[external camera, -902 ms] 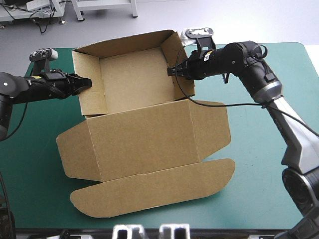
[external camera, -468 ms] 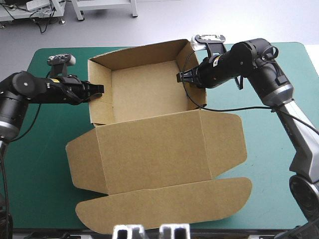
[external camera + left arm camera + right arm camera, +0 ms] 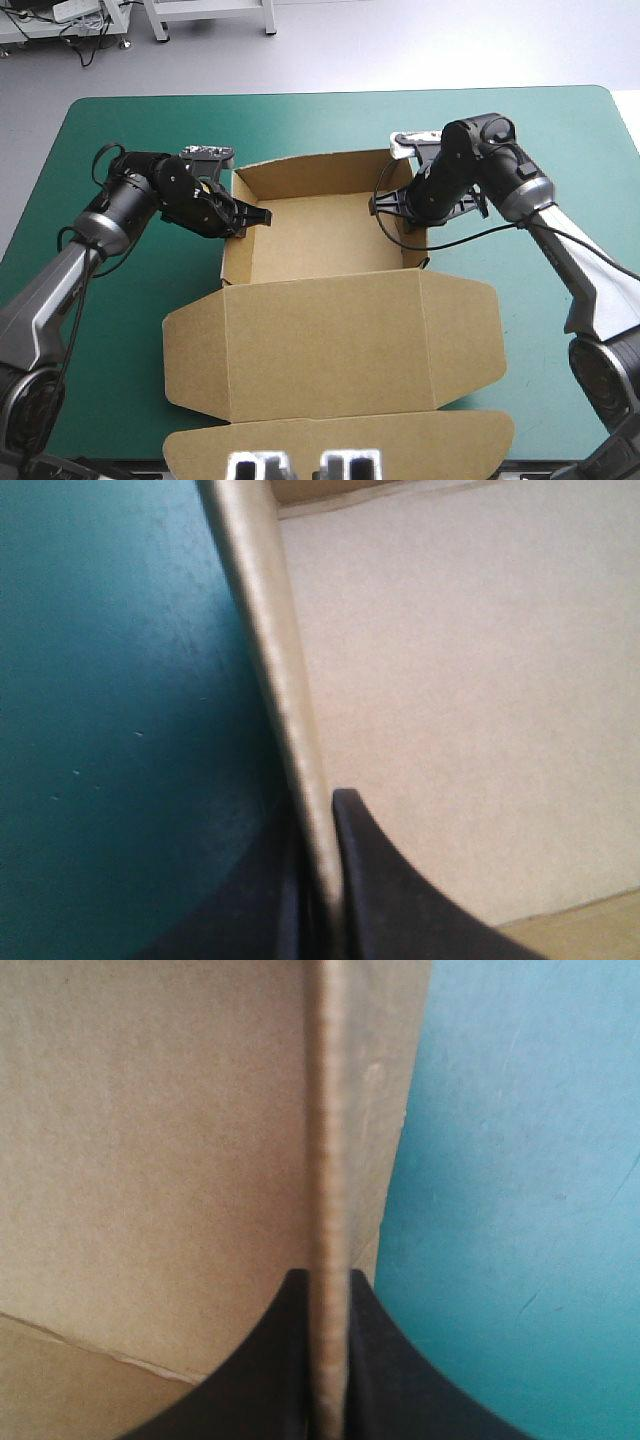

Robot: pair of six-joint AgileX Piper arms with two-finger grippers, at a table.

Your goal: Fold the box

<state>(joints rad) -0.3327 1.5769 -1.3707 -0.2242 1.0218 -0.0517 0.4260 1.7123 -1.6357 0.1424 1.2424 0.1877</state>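
While held by both side walls, is being lowered as open tray over middle of table (image 3: 120, 130): box (image 3: 320, 235), lid (image 3: 330, 345) flat toward near edge. Left gripper (image 3: 248, 216) nipped tight onto left wall, right gripper (image 3: 385, 205) likewise onto right wall. Judged purpose: steady tray, walls upright.

Bright, even light falls from overhead on the teal-green cover (image 3: 320, 130), with a faint sheen toward its far edge. The box (image 3: 330, 340) throws only thin, soft shadows; inside, the tray floor is evenly lit. In the left wrist view the cover darkens toward the left gripper (image 3: 322, 825); beside the right gripper (image 3: 325, 1285) it lies brightly lit.
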